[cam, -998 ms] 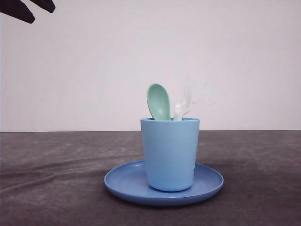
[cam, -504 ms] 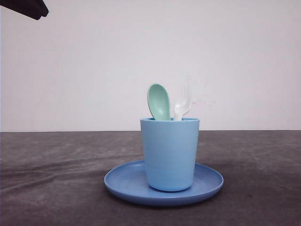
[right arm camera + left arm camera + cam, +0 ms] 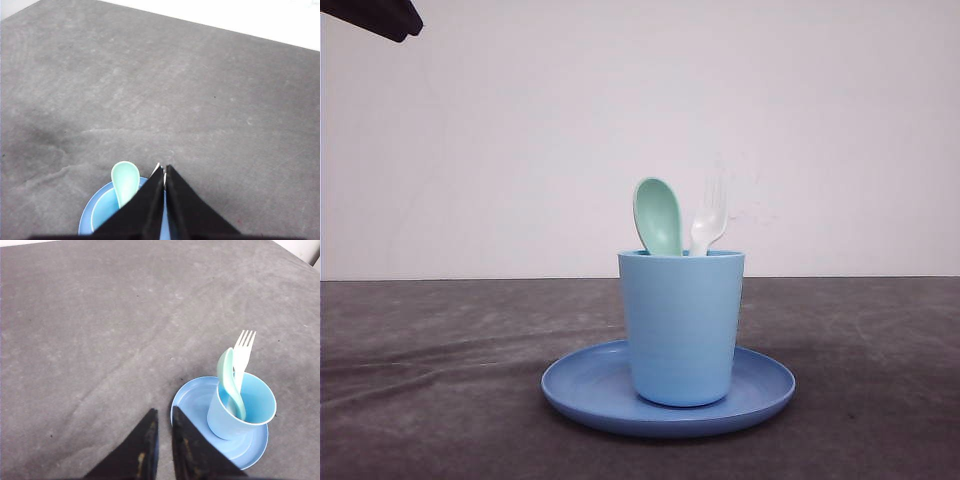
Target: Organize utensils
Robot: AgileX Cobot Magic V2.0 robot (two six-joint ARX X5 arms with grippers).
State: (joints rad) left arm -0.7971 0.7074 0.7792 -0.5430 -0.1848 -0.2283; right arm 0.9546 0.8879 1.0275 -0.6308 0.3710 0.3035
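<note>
Since both utensils stand head-up in the light blue cup [image 3: 682,325], which sits on the round blue plate [image 3: 580,390] in the middle of the grey bench [image 3: 420,350], only their upper ends offer any purchase. The mint-green spoon [image 3: 658,216] leans with its oval bowl above the rim, and the white fork [image 3: 709,220] rises just beside it, tines up; from the left wrist view the two handles cross low inside the cup.

They look like thin matte plastic, so I would judge them very light, fairly stiff, and not breakable, though the fork's tines seem slender enough to flex. The sensible hold is on the neck just under each head, where the piece is narrow and flat. A light pinch should do. The cup may tip or slide on the plate if a utensil drags against its wall.

The left gripper [image 3: 164,420] hangs above the bench near the plate, its fingers nearly together with a thin slit between, holding nothing. The right gripper [image 3: 165,175] hovers over the cup, fingers pressed closed and empty.
</note>
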